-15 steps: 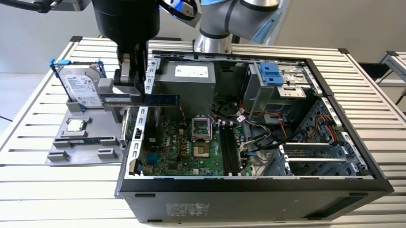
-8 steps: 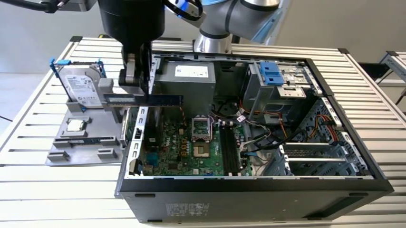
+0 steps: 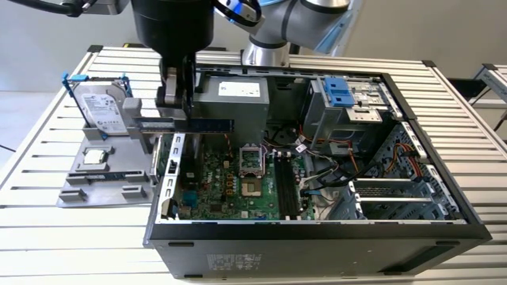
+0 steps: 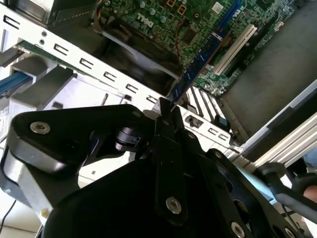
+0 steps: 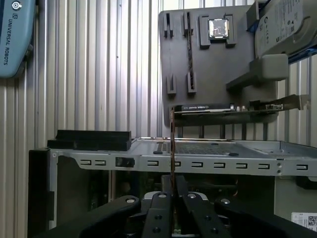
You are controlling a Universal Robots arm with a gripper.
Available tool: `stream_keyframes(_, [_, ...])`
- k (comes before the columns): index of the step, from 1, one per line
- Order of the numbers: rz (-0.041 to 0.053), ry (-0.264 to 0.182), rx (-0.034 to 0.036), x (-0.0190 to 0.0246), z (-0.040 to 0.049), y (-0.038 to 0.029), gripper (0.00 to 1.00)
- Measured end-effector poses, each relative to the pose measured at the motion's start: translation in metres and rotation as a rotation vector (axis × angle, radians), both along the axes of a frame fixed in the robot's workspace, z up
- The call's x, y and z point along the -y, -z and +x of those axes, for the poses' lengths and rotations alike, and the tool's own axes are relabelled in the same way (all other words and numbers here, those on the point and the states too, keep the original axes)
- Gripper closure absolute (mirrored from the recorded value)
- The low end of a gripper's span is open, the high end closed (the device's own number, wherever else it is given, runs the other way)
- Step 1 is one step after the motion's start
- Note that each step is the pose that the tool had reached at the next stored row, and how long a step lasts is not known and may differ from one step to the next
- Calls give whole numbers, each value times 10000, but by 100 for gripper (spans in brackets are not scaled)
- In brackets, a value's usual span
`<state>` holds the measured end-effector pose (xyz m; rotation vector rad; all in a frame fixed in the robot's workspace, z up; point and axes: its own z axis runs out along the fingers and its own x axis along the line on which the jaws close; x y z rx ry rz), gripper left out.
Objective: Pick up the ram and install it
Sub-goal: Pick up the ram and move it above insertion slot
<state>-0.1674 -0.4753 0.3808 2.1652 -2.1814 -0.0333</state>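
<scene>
Clamping the ram (image 3: 212,124), the claw (image 3: 177,113) hovers over the case (image 3: 317,252).

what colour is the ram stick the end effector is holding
The ram is blue, seen best in the second wrist view.

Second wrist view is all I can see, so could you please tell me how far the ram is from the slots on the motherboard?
Observer: In the exterior view the ram hangs over the computer case at its edge on the exterior view's left. The long black slots lie further toward the exterior view's right.
Operator: Thank you. Does it sit straight in the grasp?
Observer: In the first wrist view it shows edge-on, a thin line running straight out from between the fingers of the gripper.
Operator: And what is beside the case?
Observer: In the exterior view, a grey tray carrying a hard drive.
</scene>
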Motion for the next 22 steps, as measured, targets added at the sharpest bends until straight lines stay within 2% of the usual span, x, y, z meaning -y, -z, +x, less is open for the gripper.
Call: stream_keyframes(22, [-56, 92, 0, 0, 183, 1, 100])
